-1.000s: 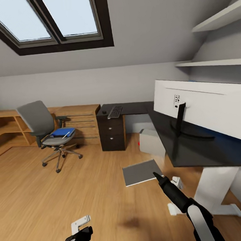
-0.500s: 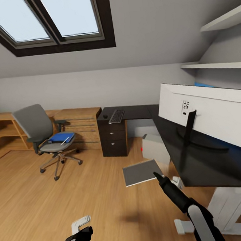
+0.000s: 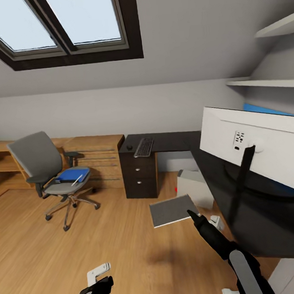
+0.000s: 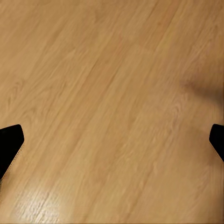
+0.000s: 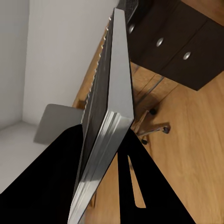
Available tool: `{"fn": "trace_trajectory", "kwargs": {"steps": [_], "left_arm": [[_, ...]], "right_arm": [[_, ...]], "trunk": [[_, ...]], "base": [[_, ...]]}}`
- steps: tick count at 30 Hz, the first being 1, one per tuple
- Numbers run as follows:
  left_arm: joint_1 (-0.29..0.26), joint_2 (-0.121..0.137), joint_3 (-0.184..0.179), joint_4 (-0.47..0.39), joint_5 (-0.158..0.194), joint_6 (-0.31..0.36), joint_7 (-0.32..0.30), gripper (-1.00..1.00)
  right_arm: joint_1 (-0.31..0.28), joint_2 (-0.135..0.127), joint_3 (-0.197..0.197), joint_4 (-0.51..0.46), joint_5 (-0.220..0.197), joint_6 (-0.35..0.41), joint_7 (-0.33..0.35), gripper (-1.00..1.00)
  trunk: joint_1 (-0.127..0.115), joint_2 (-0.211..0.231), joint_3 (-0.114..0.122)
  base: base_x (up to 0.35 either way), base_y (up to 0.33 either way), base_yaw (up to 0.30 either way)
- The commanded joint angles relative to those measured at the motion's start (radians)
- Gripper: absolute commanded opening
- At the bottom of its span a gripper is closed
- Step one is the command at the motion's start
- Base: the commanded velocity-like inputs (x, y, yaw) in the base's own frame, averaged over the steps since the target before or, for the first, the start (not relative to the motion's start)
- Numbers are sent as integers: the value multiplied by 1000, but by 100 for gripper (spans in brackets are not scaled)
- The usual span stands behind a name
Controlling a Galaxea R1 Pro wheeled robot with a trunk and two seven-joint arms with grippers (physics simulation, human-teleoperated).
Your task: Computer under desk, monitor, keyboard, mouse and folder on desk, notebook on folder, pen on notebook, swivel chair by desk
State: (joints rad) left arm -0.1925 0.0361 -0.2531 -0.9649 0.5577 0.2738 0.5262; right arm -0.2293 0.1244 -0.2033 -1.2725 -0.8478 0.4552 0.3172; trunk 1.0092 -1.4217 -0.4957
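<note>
the right gripper [image 3: 192, 215] is clamped on the near edge of a flat grey notebook [image 3: 172, 210], holding it level in the air above the wooden floor [image 3: 50, 262], just beside the desk [image 3: 173, 141]. in the right wrist view the notebook [image 5: 109, 121] stands edge-on between the two dark fingers [image 5: 140, 186], its page block visible. the left gripper [image 3: 98, 280] hangs low over bare floor with its fingers spread apart and nothing between them; in the left wrist view the two fingertips [image 4: 9, 144] sit at opposite sides over the planks.

the monitor [image 3: 263, 148] stands on the near right wing of the desk, white back toward the camera, on its black stand. the keyboard [image 3: 144, 147] lies on the far left end of the desk top, above a dark drawer unit [image 3: 140, 176], with the small black mouse [image 3: 129, 146] just beside it toward the left edge. the computer [image 3: 195, 187] sits on the floor under the desk, a red light on its front.

the swivel chair [image 3: 49, 173] stands well apart from the desk, in front of light wooden shelving [image 3: 96, 158]. the blue folder [image 3: 71, 175] lies on its seat, with the white pen [image 3: 77, 180] resting on the folder's near right corner.
</note>
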Motion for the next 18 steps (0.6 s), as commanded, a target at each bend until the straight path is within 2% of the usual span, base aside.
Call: {"fn": "trace_trajectory", "kwargs": {"steps": [1, 18], "left_arm": [[-1, 2, -5, -1, 7, 2, 8, 100], [-1, 1, -5, -2, 7, 2, 8, 100]], "right_arm": [[-1, 1, -4, -1, -7, 10, 2, -100], [-1, 0, -4, -1, -6, 10, 2, -100]], "trunk": [[-3, 7, 2], [-65, 119, 52]], "base": [[314, 162, 0], [303, 206, 0]]}}
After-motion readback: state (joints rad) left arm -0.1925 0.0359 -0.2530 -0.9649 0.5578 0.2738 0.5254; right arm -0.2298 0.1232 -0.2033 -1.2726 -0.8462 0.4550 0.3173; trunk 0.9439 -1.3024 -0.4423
